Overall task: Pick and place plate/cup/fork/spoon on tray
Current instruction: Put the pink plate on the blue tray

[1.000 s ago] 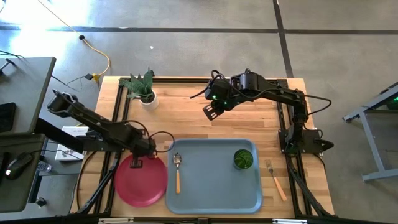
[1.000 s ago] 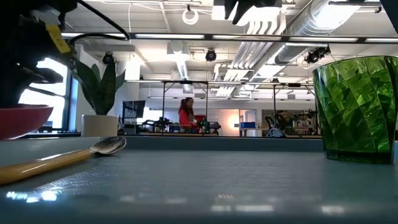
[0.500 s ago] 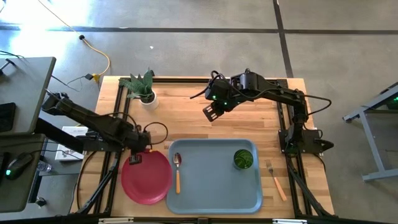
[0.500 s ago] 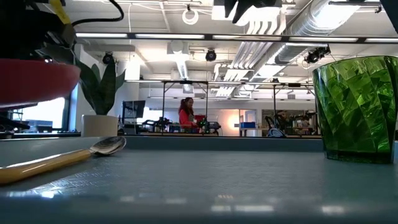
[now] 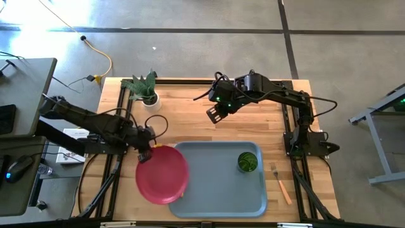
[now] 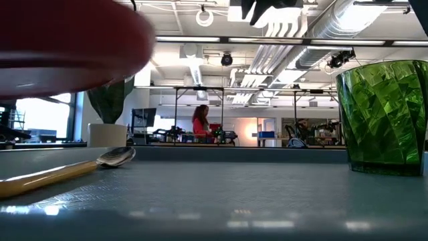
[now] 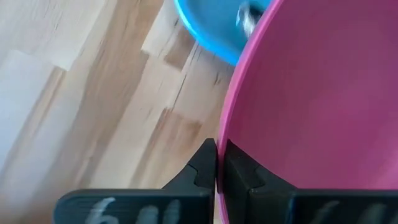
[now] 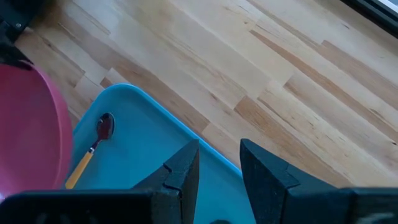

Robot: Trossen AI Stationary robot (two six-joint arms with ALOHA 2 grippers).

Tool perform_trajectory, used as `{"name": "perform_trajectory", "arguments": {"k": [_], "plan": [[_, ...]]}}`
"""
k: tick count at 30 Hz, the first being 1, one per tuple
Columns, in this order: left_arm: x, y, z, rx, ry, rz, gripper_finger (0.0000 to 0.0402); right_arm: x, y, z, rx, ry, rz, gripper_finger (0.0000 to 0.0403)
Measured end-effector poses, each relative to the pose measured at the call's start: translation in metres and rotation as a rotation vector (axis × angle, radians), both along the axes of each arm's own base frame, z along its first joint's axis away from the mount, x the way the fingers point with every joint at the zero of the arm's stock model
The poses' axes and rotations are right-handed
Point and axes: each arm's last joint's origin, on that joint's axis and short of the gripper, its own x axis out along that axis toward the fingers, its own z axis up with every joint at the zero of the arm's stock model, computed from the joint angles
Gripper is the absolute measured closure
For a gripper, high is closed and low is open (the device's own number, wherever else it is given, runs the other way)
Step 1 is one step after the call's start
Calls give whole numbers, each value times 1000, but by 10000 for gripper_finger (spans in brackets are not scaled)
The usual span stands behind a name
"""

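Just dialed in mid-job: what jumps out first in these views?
The pinkish-red plate stands out: the left hand is shut on its rim and holds it in the air over the left edge of the blue-grey tray, above the spoon. The green cup stands on the tray's right side, and the fork lies on the table right of the tray.

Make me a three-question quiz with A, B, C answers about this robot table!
1. Where is the fork?
A. On the tray
B. On the table, right of the tray
C. In the cup

2. What colour is the cup?
A. Green
B. Blue
C. Yellow

3. The plate is:
A. Flat on the table
B. Held up by the left gripper
C. Broken

Answers:
1 B, it lies on wood beside the tray.
2 A, it looks green in both room views.
3 B, the low view shows it above the spoon.
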Motion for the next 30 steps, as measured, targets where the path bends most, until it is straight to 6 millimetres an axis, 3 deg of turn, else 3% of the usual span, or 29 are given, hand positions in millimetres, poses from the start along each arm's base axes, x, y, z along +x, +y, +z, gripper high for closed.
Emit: {"name": "perform_trajectory", "arguments": {"k": [7, 15, 22, 30], "plan": [[16, 3, 9, -68, -172, 183, 401, -1, -11, 0, -18, 9, 10, 295], [35, 8, 30, -6, -279, 231, 401, -14, -36, 9, -34, -6, 22, 295], [65, 12, 45, 61, -257, 215, 401, -27, -54, 18, -61, -21, 22, 295], [110, 15, 44, 85, -185, 178, 401, -42, -68, 28, -101, -31, 50, 295]]}}
